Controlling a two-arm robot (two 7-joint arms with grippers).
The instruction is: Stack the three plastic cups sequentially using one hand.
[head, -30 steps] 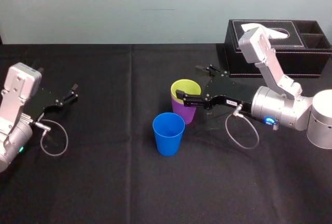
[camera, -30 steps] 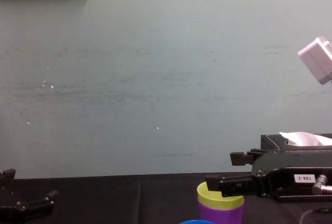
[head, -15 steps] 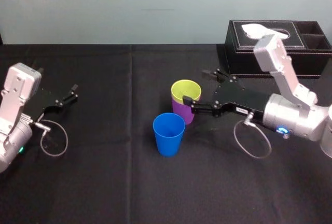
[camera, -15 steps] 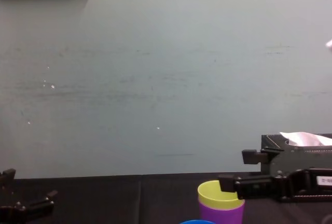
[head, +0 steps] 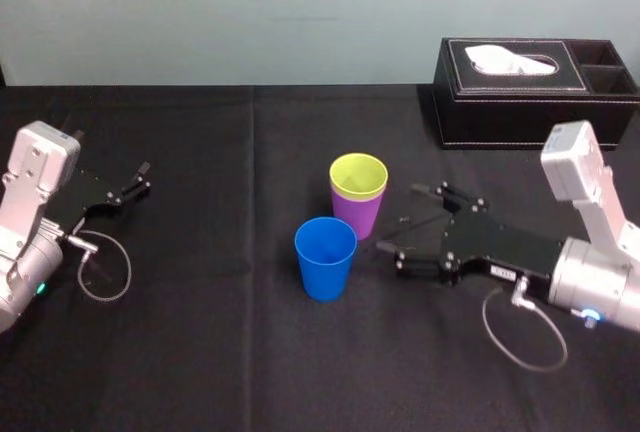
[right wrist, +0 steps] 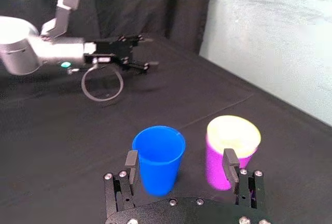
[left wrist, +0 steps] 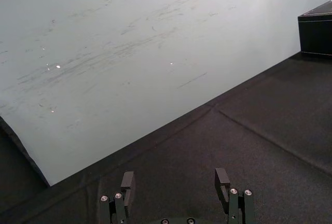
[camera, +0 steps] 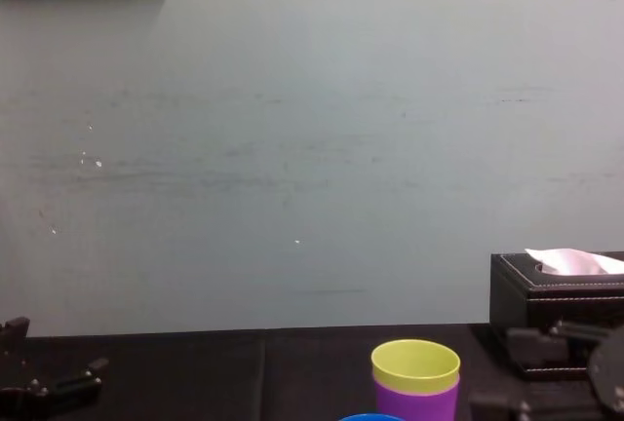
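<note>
Cups are found near the middle of the worktop: the yellow-green cup (head: 358, 174) is nested inside the purple cup (head: 354, 218), only its rim left showing. The blue cup (head: 325, 258) is stood upright and empty just beside them, toward the front edge. All three are smooth and tapered. The right gripper (head: 397, 221) is held near the pair, fingers spread, nothing grasped. The left gripper (head: 142, 180) is parked near the left edge, fingers parted. White tissue (head: 510, 59) is held in the black tissue box (head: 535, 112) at the back right corner.

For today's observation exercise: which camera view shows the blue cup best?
The head view: the blue cup stands whole and unobstructed. The right wrist view shows it ahead of the open right pincer; the chest view catches just its rim.
</note>
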